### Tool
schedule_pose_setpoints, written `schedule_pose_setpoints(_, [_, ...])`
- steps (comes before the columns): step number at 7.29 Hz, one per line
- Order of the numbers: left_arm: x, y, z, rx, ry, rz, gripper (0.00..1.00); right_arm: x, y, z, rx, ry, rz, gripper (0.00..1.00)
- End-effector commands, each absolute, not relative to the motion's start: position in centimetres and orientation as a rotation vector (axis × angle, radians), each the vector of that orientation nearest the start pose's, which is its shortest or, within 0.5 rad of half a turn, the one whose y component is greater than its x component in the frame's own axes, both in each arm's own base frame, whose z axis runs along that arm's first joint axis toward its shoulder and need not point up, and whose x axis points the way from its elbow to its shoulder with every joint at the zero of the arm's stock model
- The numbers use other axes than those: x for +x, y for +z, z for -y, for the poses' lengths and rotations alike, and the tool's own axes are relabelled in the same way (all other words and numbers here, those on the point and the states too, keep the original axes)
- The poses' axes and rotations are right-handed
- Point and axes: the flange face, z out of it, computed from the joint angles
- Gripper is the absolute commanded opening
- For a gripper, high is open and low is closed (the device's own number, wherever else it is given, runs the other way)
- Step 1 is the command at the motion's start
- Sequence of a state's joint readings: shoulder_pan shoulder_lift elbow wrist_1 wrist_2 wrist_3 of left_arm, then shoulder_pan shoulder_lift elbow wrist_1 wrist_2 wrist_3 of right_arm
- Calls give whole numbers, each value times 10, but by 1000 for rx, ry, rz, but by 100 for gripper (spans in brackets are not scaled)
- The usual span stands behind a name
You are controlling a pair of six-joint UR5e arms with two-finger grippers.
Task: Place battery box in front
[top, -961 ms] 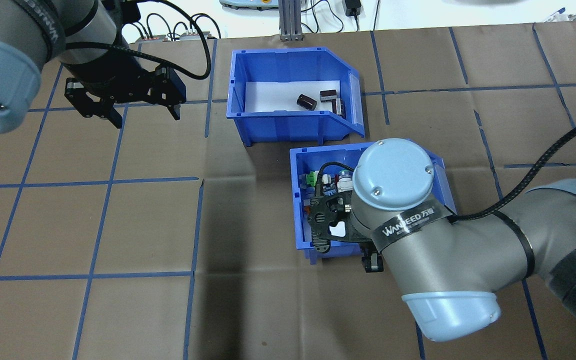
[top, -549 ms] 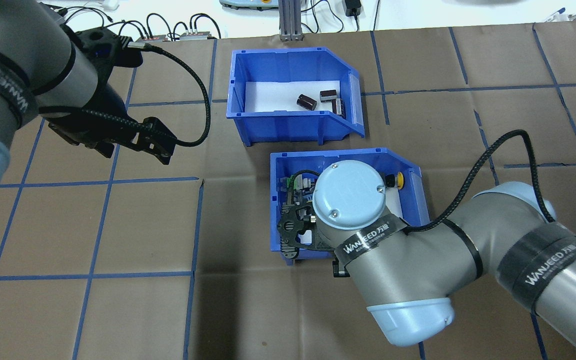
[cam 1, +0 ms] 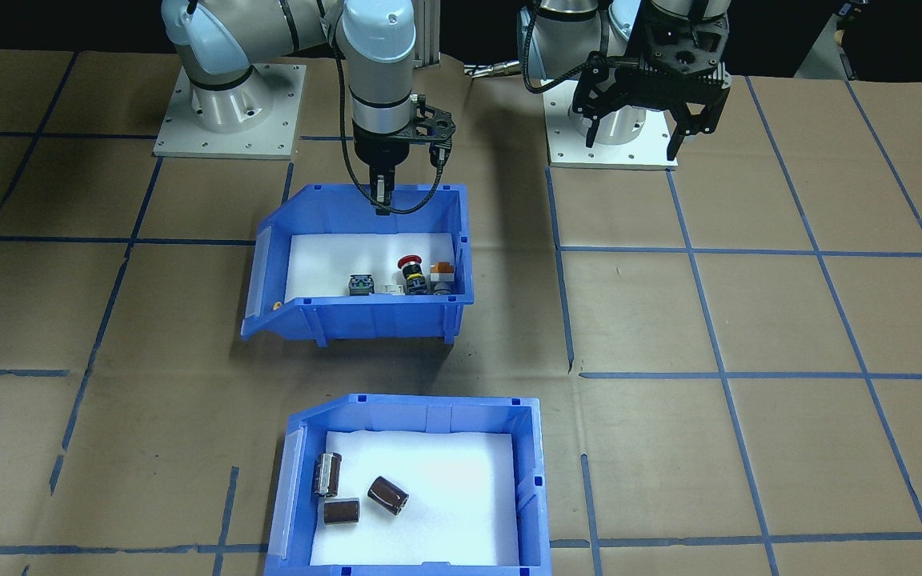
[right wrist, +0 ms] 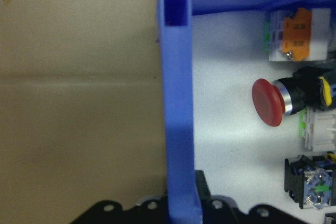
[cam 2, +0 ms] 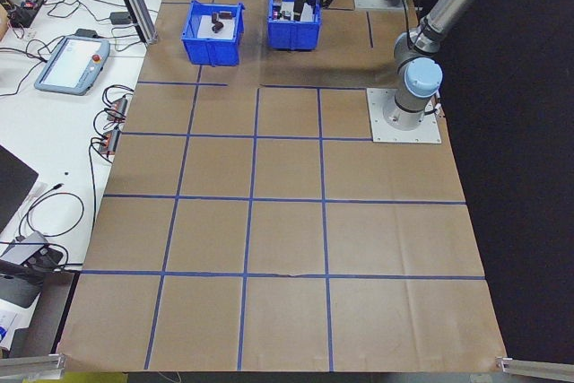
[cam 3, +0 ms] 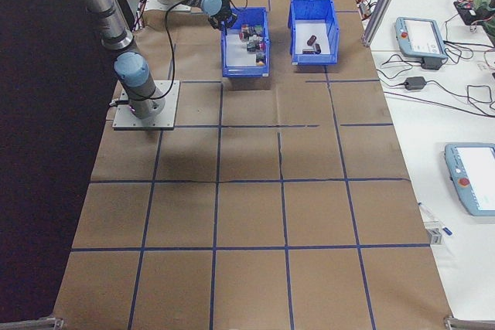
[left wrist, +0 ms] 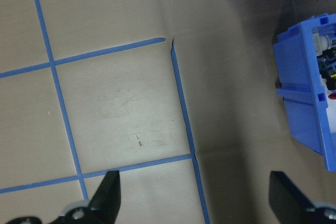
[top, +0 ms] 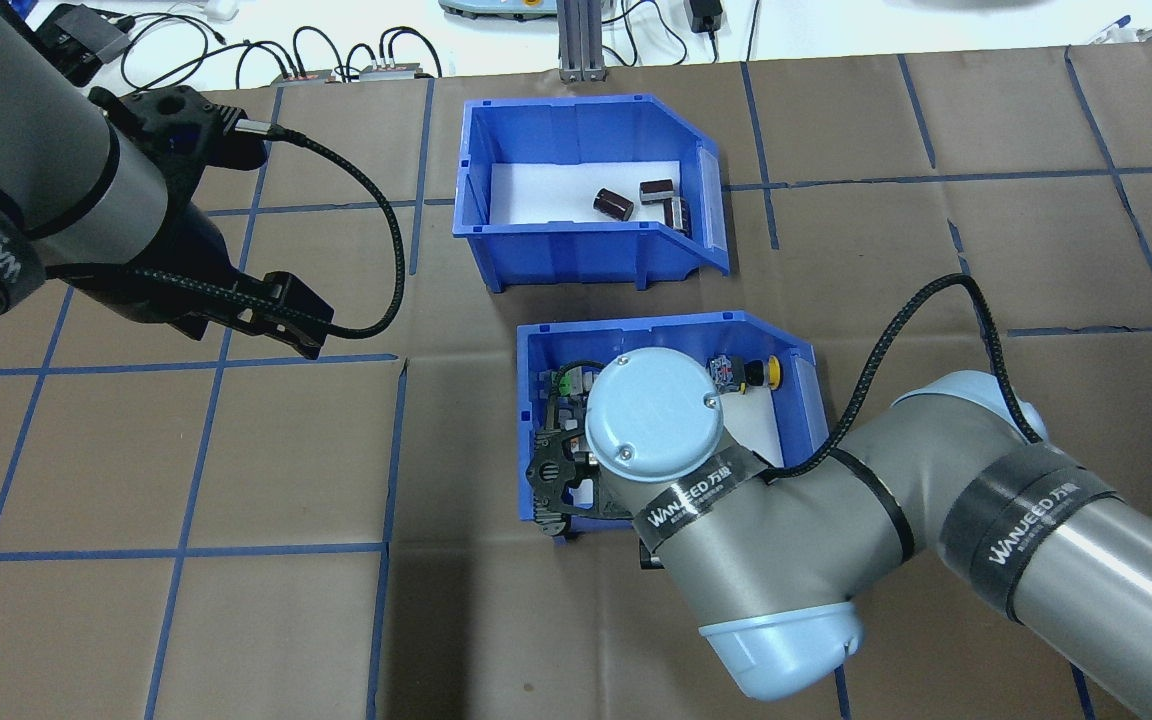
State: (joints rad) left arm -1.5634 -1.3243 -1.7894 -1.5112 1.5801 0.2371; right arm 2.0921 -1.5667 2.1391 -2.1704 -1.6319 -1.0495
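The battery box (top: 576,255) is a blue bin with a white floor and three dark cylinders (top: 614,204). It stands on the far side of the table, at the bottom of the front-facing view (cam 1: 421,412). No gripper touches it. Nearer the robot stands a second blue bin (cam 1: 381,316) holding coloured switches (cam 1: 411,272). My right gripper (cam 1: 382,200) is shut on that bin's rear wall (right wrist: 178,103). My left gripper (cam 1: 635,142) hangs open and empty over bare table well to the left, and its fingers (left wrist: 107,198) frame the brown surface.
Brown paper with blue tape lines (top: 186,365) covers the table. Cables and small devices (top: 336,60) lie beyond the far edge, past the battery box. Two white arm base plates (cam 1: 229,112) sit at the robot's side.
My right arm has dragged the switch bin leftward in the overhead view, still gripping its wall. My left arm has drawn back toward the robot and turned. The battery box has stayed put.
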Motion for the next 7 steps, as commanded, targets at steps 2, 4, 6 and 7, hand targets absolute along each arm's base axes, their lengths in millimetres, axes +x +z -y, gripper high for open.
schedule_pose_setpoints(2, [-116, 489, 408, 362, -109, -3098, 99, 332, 288, 314, -2261, -89, -2253, 100])
schedule_pose_setpoints(4, [-115, 486, 411, 360, -99, -3100, 99, 331, 327, 341, -2238, -145, -2299, 100])
schedule_pose_setpoints(6, [-117, 485, 410, 361, -96, -3105, 99, 309, 364, 376, -2116, -26, -2385, 100])
schedule_pose_setpoints(7, [-116, 485, 409, 363, -95, -3100, 99, 283, 378, 401, -1993, -33, -2489, 100])
